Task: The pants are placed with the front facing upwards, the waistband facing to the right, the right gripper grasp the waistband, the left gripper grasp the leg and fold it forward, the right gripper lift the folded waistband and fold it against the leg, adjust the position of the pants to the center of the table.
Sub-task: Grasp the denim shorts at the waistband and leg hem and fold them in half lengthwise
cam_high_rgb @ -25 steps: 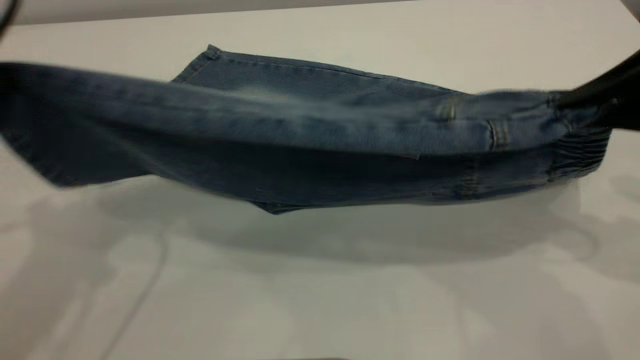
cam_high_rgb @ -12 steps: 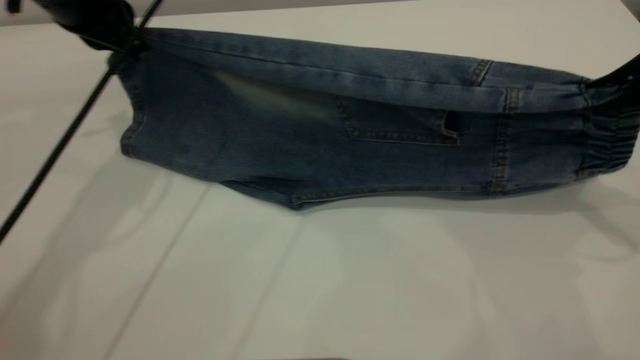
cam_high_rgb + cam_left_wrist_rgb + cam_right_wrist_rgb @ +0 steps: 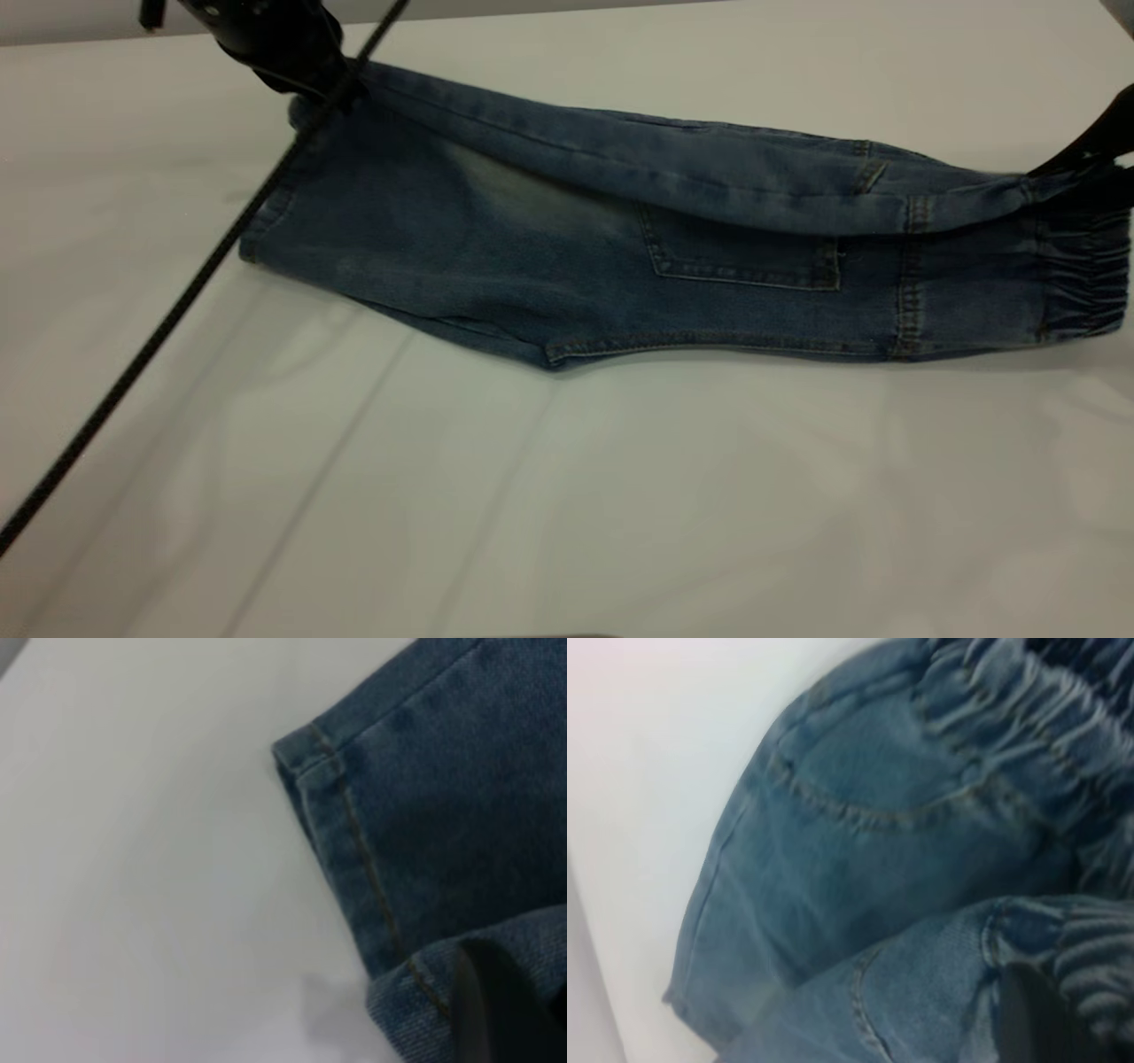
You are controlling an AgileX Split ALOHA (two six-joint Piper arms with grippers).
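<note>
The blue denim pants (image 3: 620,257) lie folded lengthwise on the white table (image 3: 620,514), back patch pocket (image 3: 740,261) up. My left gripper (image 3: 326,84) is at the far left corner, shut on the leg hem, which it holds slightly raised. Its wrist view shows the stitched hem (image 3: 354,833) and the gripper (image 3: 496,1010) pinching denim. My right gripper (image 3: 1063,168) at the right edge is shut on the waistband (image 3: 1085,283), whose top layer it holds up. Its wrist view shows the puckered elastic waistband (image 3: 1028,718) and the gripper (image 3: 1036,1019) on it.
A thin black cable (image 3: 177,301) trails from the left gripper diagonally over the table's left side. Bare tabletop spreads in front of the pants.
The lifted edge of the pants has swung away from the camera to the far side and come down. The left gripper has moved right with the leg hem; the right gripper has shifted, turned and come down.
</note>
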